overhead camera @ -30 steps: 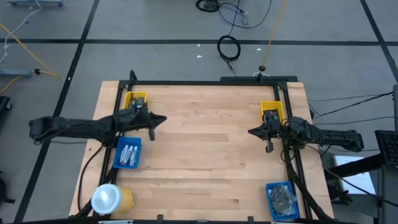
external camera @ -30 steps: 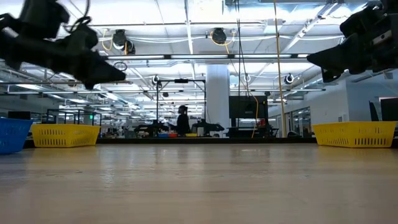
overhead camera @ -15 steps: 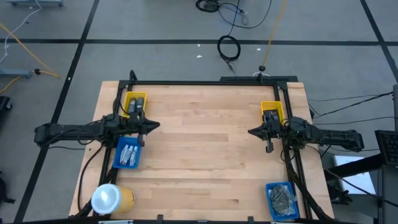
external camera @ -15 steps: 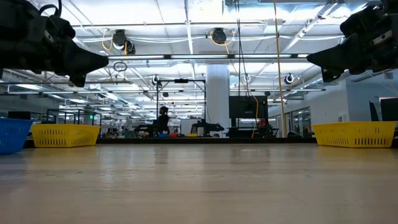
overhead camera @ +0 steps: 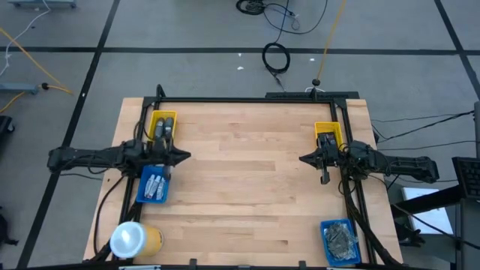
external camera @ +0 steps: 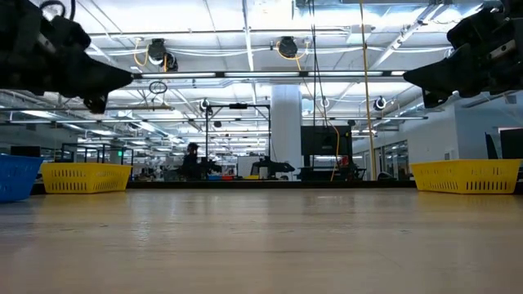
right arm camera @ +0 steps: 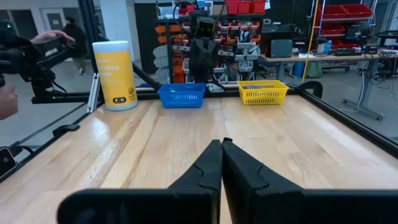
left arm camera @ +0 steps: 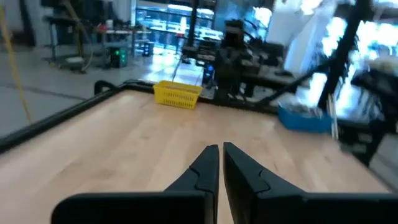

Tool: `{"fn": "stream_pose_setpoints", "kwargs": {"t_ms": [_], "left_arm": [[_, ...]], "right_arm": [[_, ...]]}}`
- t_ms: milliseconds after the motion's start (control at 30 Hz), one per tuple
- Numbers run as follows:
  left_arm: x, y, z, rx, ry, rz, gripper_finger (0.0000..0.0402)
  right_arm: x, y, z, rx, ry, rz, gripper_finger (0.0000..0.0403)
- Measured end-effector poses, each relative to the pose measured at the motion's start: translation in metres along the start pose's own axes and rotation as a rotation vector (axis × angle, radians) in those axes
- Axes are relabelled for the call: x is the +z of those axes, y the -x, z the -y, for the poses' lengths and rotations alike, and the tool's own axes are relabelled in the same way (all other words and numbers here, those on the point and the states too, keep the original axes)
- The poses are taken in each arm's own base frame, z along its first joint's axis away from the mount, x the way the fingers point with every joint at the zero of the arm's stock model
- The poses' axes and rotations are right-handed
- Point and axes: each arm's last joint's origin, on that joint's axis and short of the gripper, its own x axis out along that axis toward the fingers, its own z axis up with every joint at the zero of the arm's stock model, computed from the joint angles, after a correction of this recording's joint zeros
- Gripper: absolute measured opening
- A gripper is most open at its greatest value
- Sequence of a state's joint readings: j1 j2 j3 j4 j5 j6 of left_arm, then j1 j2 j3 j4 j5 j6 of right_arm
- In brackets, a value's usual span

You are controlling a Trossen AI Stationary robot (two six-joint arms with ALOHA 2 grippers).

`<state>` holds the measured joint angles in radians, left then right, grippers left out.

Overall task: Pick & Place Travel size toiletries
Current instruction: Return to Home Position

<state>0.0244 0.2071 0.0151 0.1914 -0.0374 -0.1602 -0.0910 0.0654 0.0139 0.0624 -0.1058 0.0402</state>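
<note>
Toiletries (overhead camera: 155,185) lie in the left blue tray (overhead camera: 142,187), more in the right blue tray (overhead camera: 324,225). Left gripper (overhead camera: 186,156) and right gripper (overhead camera: 301,159) hover empty, jaws pressed together. Tiny, light, probably slick: pinch each across its middle

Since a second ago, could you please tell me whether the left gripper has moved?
Yes. In the high view the left gripper has pulled back leftward and now sits nearer the left blue basket.

A big robotics lab or workshop: strip-lit open ceiling (external camera: 245,41), grey taped floor (overhead camera: 187,67) with loose cables (overhead camera: 276,56), shelved red bins (right arm camera: 245,6) far ahead of the right gripper (right arm camera: 222,142).
</note>
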Motion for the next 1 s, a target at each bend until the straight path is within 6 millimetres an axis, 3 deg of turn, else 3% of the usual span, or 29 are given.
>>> {"fn": "stream_pose_setpoints", "kwargs": {"t_ms": [200,367,1000], "left_arm": [[0.0,0.014,0.005,-0.07,-0.133,0.012,0.0021],[0.0,0.014,0.004,-0.055,-0.222,0.015,0.0021],[0.0,0.012,0.005,-0.064,-0.204,0.032,0.0021]], "right_arm": [[0.0,0.0,0.0,0.0,0.0,0.0,0.0002],[0.0,0.0,0.0,0.0,0.0,0.0,0.0003],[0.0,0.0,0.0,0.0,0.0,-0.001,0.0004]]}}
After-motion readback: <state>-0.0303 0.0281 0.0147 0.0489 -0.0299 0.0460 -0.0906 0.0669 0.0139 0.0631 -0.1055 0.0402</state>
